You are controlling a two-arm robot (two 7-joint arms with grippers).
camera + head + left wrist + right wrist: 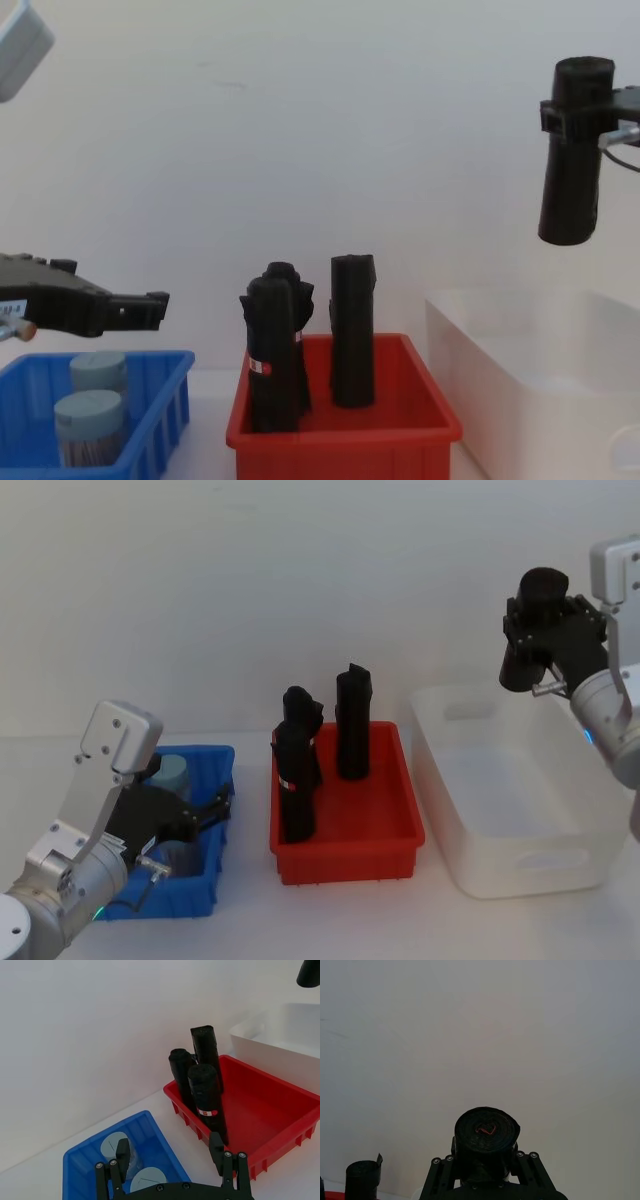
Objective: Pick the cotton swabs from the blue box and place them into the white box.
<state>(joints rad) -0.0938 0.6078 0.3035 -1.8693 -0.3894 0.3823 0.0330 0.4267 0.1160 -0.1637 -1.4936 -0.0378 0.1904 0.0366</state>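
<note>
Left gripper, fingers apart, seemingly above blue box

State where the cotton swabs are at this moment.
In the chest view, two tubs of cotton swabs stand in the blue box on the robot's left, beside the red bin, with the open left end effector poised just above them.

The blue box, lower left, holds clear swabs with grey-blue lids. The red bin, centre, holds black rolls, one banded red and white. The white box is translucent.
</note>
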